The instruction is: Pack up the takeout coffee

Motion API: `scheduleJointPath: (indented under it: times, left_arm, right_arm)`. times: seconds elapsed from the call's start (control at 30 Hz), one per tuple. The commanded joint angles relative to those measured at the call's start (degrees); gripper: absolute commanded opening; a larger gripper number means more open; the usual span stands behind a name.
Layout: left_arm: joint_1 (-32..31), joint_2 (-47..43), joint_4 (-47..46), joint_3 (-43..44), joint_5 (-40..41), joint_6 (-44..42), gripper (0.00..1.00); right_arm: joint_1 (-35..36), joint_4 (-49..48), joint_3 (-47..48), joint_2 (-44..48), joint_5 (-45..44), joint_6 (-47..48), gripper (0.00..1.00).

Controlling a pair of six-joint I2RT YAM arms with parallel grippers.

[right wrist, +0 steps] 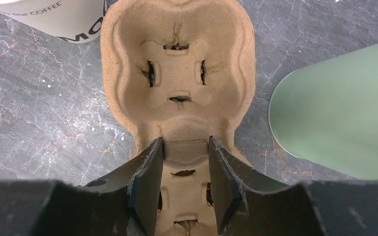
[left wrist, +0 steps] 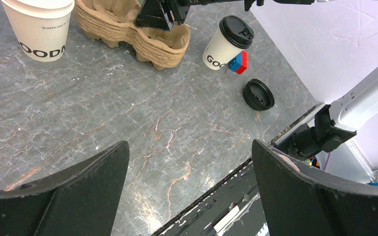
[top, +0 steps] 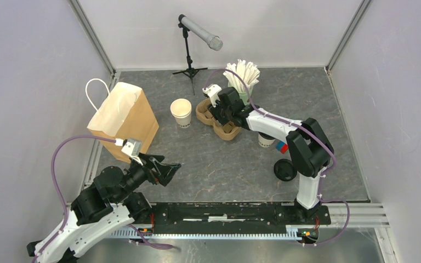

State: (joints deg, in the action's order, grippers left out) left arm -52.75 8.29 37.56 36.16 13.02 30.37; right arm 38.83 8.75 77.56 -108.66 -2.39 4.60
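On the far left the paper bag (top: pixel 123 118) stands upright with its mouth up. My left gripper (left wrist: pixel 189 147) hovers over bare tabletop (left wrist: pixel 128 108) in front of it, jaws wide and holding nothing. Next come the lidless cups (top: pixel 181 112), then the pulp carriers (top: pixel 223 127) in a stack. My right gripper (right wrist: pixel 185 147) sits there with jaws narrowed onto the top one's centre ridge, and both sides look to be touching it. I judge this to be the pick-up of a carrier. To do it well I'd squeeze square on the ridge, lift straight and slow, and watch that only the top one comes away — the green holder (right wrist: pixel 334 123) stands just beside. The takeout coffee (left wrist: pixel 219 49) stands lidded on the tabletop right of the carriers, under my right forearm — a loose lid (left wrist: pixel 258 94) lies near it.
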Motion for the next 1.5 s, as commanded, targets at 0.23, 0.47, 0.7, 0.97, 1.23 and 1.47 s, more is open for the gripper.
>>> scheduleJointPath:
  times: [0.23,0.47,0.7,0.97,1.23,1.47]
  left_arm:
    - [-0.33,-0.22,-1.88,0.51,0.42,-2.49,1.00]
    - [-0.31,0.05,-1.88,0.51,0.54,-2.54,1.00]
    - [-0.37,0.24,-1.88,0.44,0.43,-2.49,1.00]
    - [-0.41,0.38,-1.94,0.48,0.57,-2.38,1.00]
    - [-0.42,0.61,-1.82,0.42,1.12,-2.46,1.00]
    - [-0.48,0.95,-0.16,0.98,6.16,-1.37,1.00]
  right_arm:
    - [-0.44,-0.06,2.69,-0.63,0.71,0.58,0.38]
    - [-0.48,0.44,2.19,2.68,0.68,0.33,0.35]
    - [-0.47,0.56,1.37,4.24,1.04,0.06,0.34]
    - [-0.51,2.40,3.28,4.74,2.22,0.32,0.34]
    - [-0.46,2.92,1.94,7.33,4.35,-0.45,0.34]
    - [-0.49,2.32,-2.64,14.33,6.77,-2.60,0.34]
